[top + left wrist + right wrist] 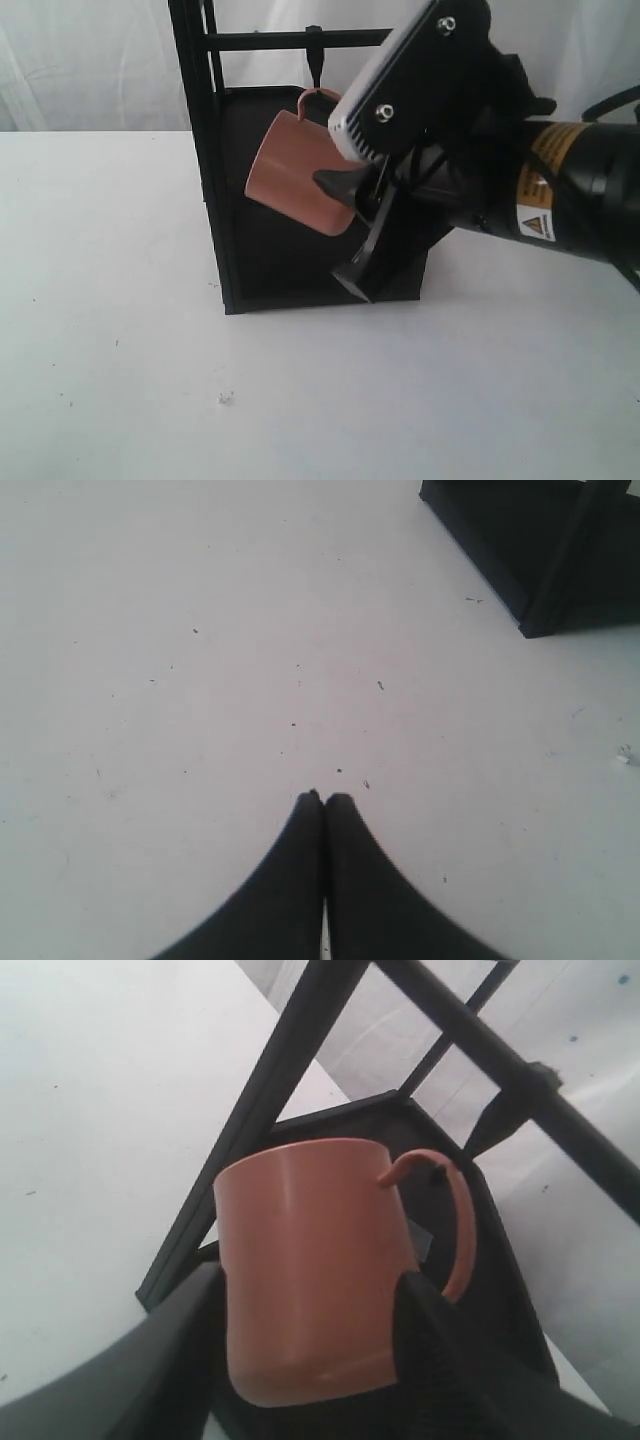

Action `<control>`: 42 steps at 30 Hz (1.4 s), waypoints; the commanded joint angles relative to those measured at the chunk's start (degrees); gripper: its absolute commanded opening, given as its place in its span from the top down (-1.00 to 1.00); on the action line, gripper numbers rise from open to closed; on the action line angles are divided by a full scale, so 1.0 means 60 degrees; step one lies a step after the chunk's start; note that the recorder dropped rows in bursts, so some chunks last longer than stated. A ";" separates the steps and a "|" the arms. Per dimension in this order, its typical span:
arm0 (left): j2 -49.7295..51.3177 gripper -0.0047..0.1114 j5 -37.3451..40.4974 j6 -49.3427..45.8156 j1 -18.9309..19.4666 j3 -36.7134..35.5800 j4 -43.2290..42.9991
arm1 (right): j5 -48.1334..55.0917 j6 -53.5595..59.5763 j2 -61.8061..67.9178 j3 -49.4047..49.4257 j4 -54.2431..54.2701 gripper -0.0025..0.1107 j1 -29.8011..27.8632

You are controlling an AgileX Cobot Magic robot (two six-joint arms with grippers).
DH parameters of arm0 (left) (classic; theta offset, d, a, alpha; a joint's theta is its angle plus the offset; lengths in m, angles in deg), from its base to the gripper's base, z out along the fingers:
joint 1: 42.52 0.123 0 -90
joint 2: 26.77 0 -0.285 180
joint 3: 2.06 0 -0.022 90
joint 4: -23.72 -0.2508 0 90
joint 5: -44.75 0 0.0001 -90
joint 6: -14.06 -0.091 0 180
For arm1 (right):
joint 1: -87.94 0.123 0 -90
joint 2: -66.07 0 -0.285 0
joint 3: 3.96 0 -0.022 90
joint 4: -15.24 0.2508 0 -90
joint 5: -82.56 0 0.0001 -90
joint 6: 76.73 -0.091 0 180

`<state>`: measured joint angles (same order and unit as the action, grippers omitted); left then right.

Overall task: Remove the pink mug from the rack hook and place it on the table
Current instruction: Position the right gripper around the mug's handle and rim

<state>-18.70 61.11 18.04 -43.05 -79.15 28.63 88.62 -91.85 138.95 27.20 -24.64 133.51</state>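
Observation:
The pink mug (pixel 295 172) hangs tilted in front of the black rack (pixel 225 200), with my right gripper (pixel 345 228) shut on its body near the base. In the right wrist view the fingers (pixel 180 1330) press both sides of the pink mug (pixel 310 1250). Its loop handle (pixel 462 1220) sits just below the rack hook (pixel 500 1110) and looks apart from it. That rack hook (pixel 316 60) hangs from the top crossbar. My left gripper (pixel 322 798) is shut and empty above the white table (pixel 200 630).
The rack's base corner (pixel 540 560) stands on the table beyond the left gripper. White table (pixel 150 350) stretches in front of and left of the rack. A white curtain hangs behind. The right arm (pixel 570 190) reaches in from the right.

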 commanded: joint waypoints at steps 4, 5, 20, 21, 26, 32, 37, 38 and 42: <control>-0.0048 0.92 -0.0006 0.0010 -0.0024 -0.0021 0.0071 | 0.0977 -0.0612 0.0120 -0.0787 -0.0139 0.10 -0.0828; -0.0048 0.92 -0.0006 0.0010 -0.0024 -0.0021 0.0071 | 0.1258 -0.0919 0.0146 -0.0820 -0.0139 0.10 -0.0928; -0.0048 0.92 -0.0006 0.0010 -0.0024 -0.0021 0.0071 | 0.0454 -0.1544 0.0718 -0.0888 -0.0143 0.10 -0.1128; -0.0048 0.92 -0.0006 0.0010 -0.0024 -0.0021 0.0071 | 0.0433 -0.1488 0.0793 -0.0888 -0.0175 0.10 -0.1128; -0.0048 0.92 -0.0006 0.0010 -0.0024 -0.0021 0.0071 | 0.0258 -0.1340 0.0941 -0.0888 -0.0184 0.10 -0.1128; -0.0048 0.92 -0.0006 0.0010 -0.0024 -0.0021 0.0071 | -0.0220 -0.1340 0.0941 -0.0888 -0.0184 0.10 -0.1128; -0.0048 0.92 -0.0006 0.0010 -0.0024 -0.0021 0.0071 | -0.0297 -0.1234 0.1056 -0.0888 -0.0205 0.10 -0.1155; -0.0048 0.92 -0.0006 0.0010 -0.0024 -0.0021 0.0071 | -0.0297 -0.1234 0.1087 -0.0888 -0.0205 0.10 -0.1153; -0.0048 0.92 -0.0006 0.0010 -0.0024 -0.0021 0.0071 | -0.0335 -0.1234 0.1215 -0.0973 -0.0351 0.10 -0.1341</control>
<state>-18.70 61.11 18.04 -43.05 -79.15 28.63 86.97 -99.70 145.74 22.28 -25.94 126.53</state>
